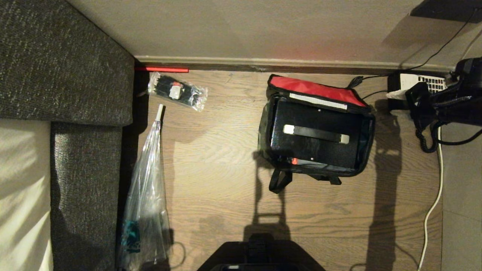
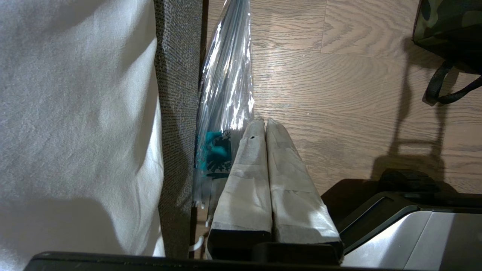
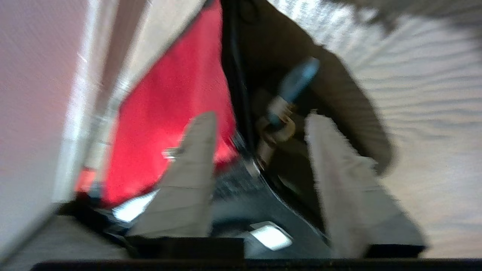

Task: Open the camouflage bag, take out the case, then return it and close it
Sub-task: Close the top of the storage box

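With the camouflage bag (image 1: 316, 130) open on the floor and the case (image 1: 314, 135) inside, our right gripper (image 3: 260, 141), fingers parted and empty, must next grasp the case.

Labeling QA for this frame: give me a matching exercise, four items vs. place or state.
1. camouflage bag
2. case
3. left gripper
4. desk telephone

a. shut, beside a clear plastic bag
b. on the floor by the wall, at the robot's right
c. lid open, red lining showing
d. sitting inside the bag

Pairs: 1-c, 2-d, 3-a, 4-b
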`<state>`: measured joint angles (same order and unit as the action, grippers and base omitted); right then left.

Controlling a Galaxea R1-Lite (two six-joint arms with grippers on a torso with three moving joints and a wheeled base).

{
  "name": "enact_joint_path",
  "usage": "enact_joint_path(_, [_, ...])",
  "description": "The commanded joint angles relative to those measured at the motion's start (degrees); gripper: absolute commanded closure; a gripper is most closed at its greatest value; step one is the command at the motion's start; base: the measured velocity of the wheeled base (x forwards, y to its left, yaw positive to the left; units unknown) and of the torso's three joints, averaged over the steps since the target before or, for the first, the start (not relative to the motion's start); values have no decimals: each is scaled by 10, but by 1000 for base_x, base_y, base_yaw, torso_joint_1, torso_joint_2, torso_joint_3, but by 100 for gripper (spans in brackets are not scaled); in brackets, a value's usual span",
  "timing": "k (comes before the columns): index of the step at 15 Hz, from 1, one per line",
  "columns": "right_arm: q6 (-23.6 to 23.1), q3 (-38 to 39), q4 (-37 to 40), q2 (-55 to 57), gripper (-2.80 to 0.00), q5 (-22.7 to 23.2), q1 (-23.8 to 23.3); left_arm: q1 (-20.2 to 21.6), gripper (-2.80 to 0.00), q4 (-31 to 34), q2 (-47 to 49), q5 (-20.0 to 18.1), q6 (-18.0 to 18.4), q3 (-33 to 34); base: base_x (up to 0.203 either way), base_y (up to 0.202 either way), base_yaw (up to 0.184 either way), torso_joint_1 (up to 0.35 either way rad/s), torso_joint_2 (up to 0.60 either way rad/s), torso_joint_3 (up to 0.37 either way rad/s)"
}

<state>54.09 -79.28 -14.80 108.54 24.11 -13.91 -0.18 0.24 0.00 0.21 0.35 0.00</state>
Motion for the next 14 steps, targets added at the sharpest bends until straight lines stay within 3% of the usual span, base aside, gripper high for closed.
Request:
enact_joint_path(1, [75,-37,-13,44,-280,40,-7,0,0,0,0,0,0,1,0,0,0,0,0,0])
enact_joint_path(4, [176,-54,-87,97,-280,101,-5,0,0,-1,0,0,0,1,0,0,0,0,0,0])
enact_joint_path(6, [186,-55,-117,125,-280,136,2,0,0,0,0,0,0,1,0,0,0,0,0,0])
enact_joint_path(14, [188,-85,-151,171,-280,123,35,0,0,0,0,0,0,1,0,0,0,0,0,0])
